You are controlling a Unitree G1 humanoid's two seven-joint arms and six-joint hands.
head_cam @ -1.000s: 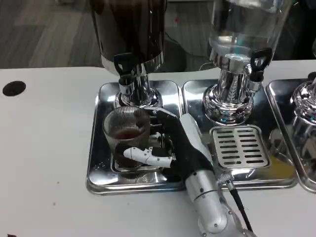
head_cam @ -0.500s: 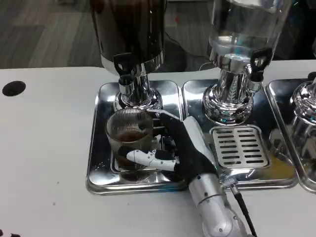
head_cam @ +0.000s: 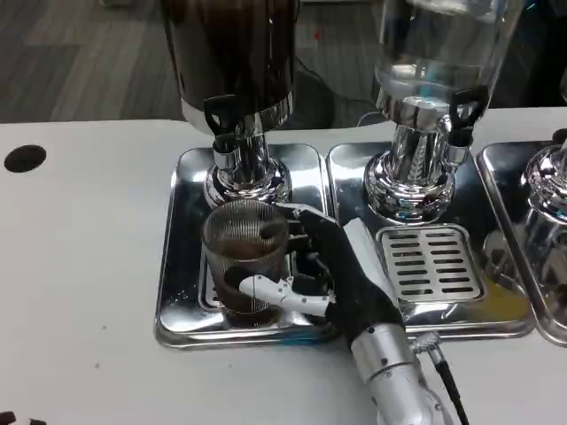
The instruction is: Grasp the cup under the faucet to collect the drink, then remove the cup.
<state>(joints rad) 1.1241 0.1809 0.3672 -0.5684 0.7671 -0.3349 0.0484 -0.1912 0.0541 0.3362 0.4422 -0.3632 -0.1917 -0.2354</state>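
I saw the left tray (head_cam: pixel 182 292) under the dark dispenser (head_cam: pixel 232 62), the cup (head_cam: pixel 245 257) on it below the faucet (head_cam: pixel 223 133), drink inside. My right hand (head_cam: pixel 332 270) wrapped it. I judged collecting done; next, lift out level.

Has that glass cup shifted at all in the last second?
Yes. Held by the right hand, the cup has slid rightward and toward the robot, away from the dark dispenser's faucet.
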